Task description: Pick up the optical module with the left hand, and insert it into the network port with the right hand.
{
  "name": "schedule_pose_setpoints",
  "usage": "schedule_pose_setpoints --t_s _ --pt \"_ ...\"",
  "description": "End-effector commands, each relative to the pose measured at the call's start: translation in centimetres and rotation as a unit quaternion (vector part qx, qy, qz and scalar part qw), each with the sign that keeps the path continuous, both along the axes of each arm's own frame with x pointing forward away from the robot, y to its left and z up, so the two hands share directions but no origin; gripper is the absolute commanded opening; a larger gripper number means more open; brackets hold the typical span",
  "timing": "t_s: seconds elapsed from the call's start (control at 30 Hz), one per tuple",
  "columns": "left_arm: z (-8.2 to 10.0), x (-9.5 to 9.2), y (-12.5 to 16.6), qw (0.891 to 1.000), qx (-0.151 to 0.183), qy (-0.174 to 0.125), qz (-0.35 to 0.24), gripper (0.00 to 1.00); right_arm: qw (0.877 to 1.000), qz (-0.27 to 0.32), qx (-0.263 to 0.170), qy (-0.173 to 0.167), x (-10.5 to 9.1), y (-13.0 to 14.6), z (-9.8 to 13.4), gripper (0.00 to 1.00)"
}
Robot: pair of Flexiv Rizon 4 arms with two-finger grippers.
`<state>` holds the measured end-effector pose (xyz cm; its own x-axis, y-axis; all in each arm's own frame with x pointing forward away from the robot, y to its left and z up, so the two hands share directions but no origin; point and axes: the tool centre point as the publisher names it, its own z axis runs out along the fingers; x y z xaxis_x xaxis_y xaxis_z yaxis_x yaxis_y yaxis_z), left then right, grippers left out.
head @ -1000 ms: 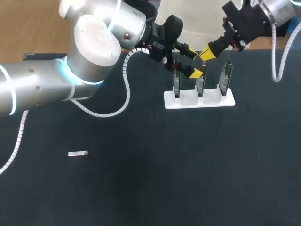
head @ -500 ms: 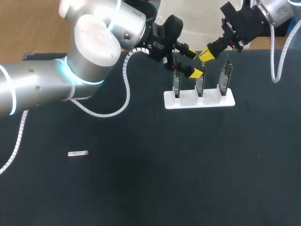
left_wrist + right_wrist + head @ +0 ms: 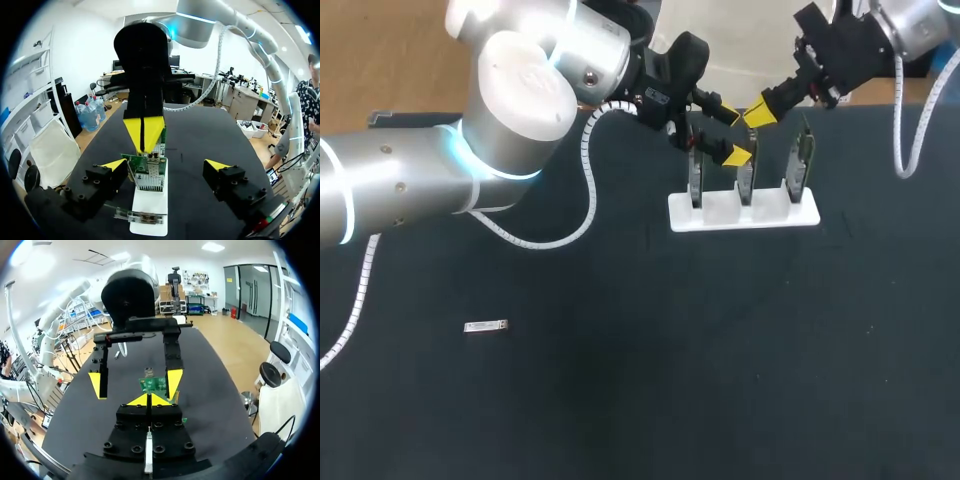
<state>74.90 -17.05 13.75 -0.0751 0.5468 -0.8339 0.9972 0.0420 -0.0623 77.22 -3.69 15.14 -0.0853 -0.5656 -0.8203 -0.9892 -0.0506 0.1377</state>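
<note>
The optical module [image 3: 485, 326], a small silver bar, lies alone on the black table at the front left, far from both grippers. A white holder [image 3: 743, 214] at the back carries three upright circuit boards; the middle board [image 3: 746, 182] has a metal port cage. My left gripper [image 3: 733, 135] hangs open just above the middle board, holding nothing. In the left wrist view that gripper [image 3: 166, 165] straddles the green board [image 3: 148, 172]. My right gripper [image 3: 760, 113] is shut and empty, facing the left one over the boards, and appears again as right gripper [image 3: 149, 400].
The holder's base [image 3: 148, 204] extends under my left gripper, with an upright circuit board standing in its near end. A white coiled cable [image 3: 588, 190] from the left arm droops onto the table to the left of the holder.
</note>
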Motion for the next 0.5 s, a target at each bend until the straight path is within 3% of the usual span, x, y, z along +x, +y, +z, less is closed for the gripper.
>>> schedule_pose_setpoints --t_s 0.03,0.5 --pt "0.1 0.1 -0.1 1.0 0.004 0.002 0.0 1.0 1.0 0.0 0.011 -0.009 -0.4 -1.0 1.3 0.0" --pt "0.1 0.1 -0.1 1.0 0.004 0.002 0.0 1.0 0.999 0.015 0.018 -0.023 0.1 -7.1 2.9 0.0"
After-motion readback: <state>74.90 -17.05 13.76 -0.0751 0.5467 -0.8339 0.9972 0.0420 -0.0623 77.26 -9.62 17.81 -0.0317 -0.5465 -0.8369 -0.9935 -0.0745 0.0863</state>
